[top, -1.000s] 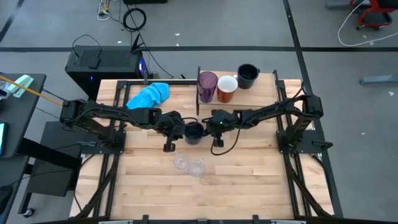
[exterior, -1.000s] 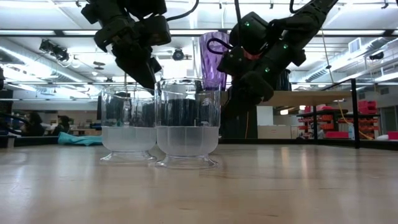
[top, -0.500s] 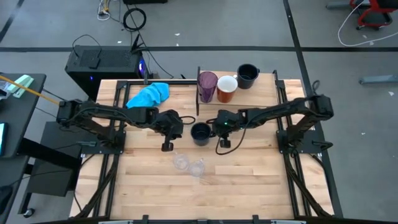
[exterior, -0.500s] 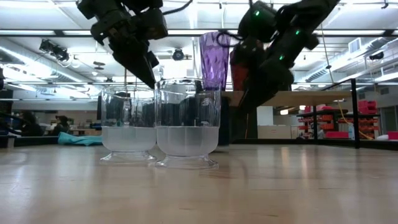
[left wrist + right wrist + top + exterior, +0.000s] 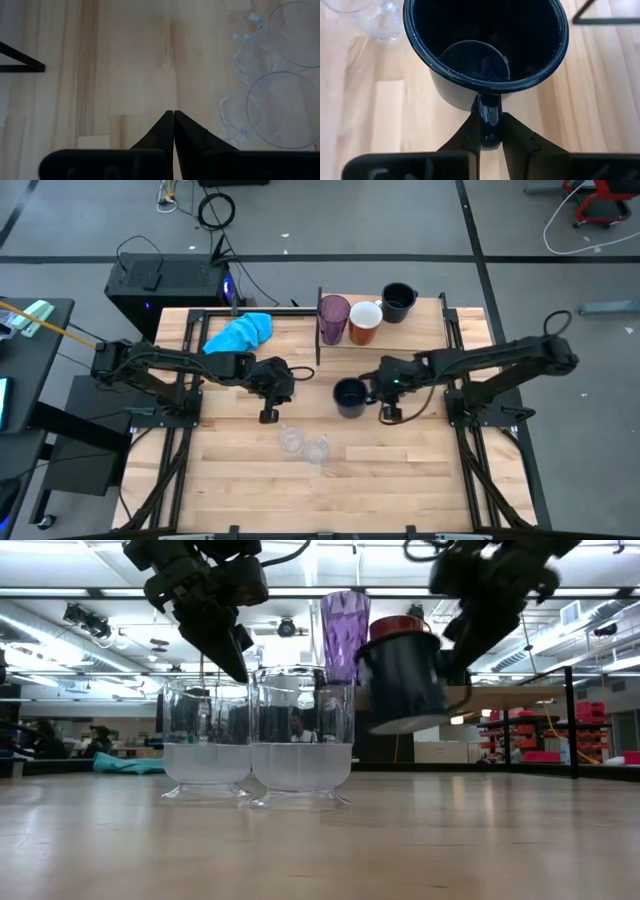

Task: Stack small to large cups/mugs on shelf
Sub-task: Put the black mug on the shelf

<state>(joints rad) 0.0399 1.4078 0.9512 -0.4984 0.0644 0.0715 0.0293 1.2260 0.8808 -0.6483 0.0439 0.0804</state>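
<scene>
Navy mug (image 5: 349, 397): held by its handle in the right gripper (image 5: 490, 131), jaws clenched on it, lifted off the surface, short of the shelf (image 5: 430, 320). Purple tumbler (image 5: 333, 319), orange mug (image 5: 365, 323), second navy mug (image 5: 397, 302): on shelf. Two clear glasses (image 5: 304, 446): not yet moved. Left gripper (image 5: 173, 131): jaws closed, empty, near glasses.

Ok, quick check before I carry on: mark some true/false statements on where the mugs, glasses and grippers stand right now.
1. The right gripper grips the navy mug by its handle. True.
2. That mug sits on the table. False: the low view shows it lifted and tilted.
3. The left gripper holds a clear glass. False: it is shut on nothing, with both clear glasses apart from it.
4. The purple tumbler and orange mug stand side by side. True.
5. The blue cloth covers the second navy mug. False: they lie far apart.
</scene>
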